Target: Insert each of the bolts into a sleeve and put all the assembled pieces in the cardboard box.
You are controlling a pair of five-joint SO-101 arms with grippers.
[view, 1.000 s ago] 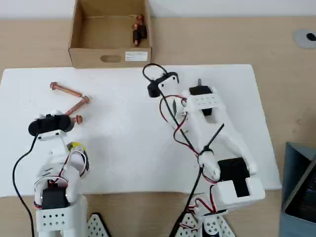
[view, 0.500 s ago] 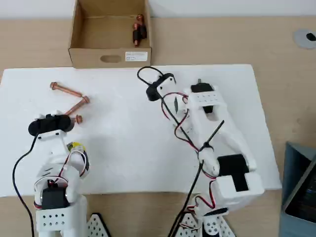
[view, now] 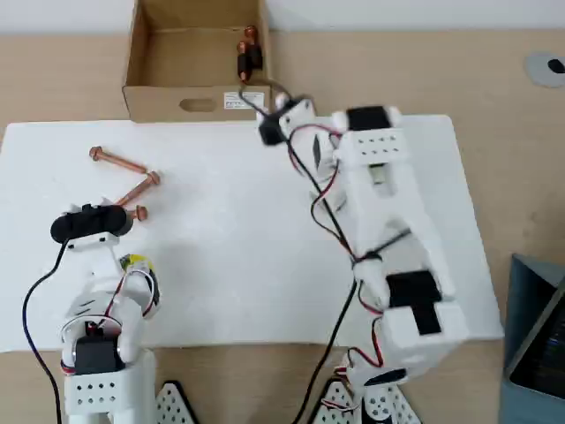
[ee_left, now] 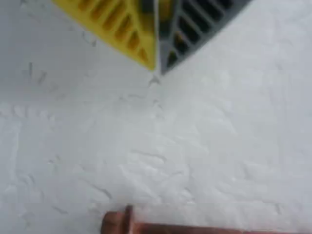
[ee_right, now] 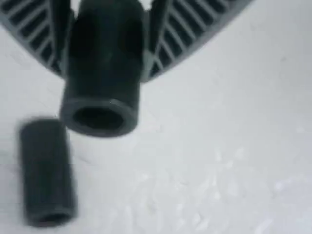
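Observation:
My right gripper (ee_right: 105, 53) is shut on a black sleeve (ee_right: 101, 92), held just above the white mat. A second black sleeve (ee_right: 46, 173) lies on the mat beside it. From above, the right arm (view: 375, 150) stretches to the mat's far edge, close to the cardboard box (view: 196, 102). Assembled pieces (view: 249, 55) lie in the box's right corner. Three copper bolts (view: 117, 160), (view: 139, 188), (view: 137, 212) lie at the left of the mat. My left gripper (ee_left: 157, 68) is shut and empty, its yellow and grey tips meeting over the mat, a bolt (ee_left: 195, 227) just beyond it.
The white mat (view: 221, 265) covers the wooden table. A grey bin (view: 534, 336) stands at the right edge. Black and red cables (view: 322, 212) trail along the right arm. A round grey disc (view: 546, 67) sits at the far right of the table.
The right arm has stretched forward across the mat toward the cardboard box. The left arm and the bolts have not moved.

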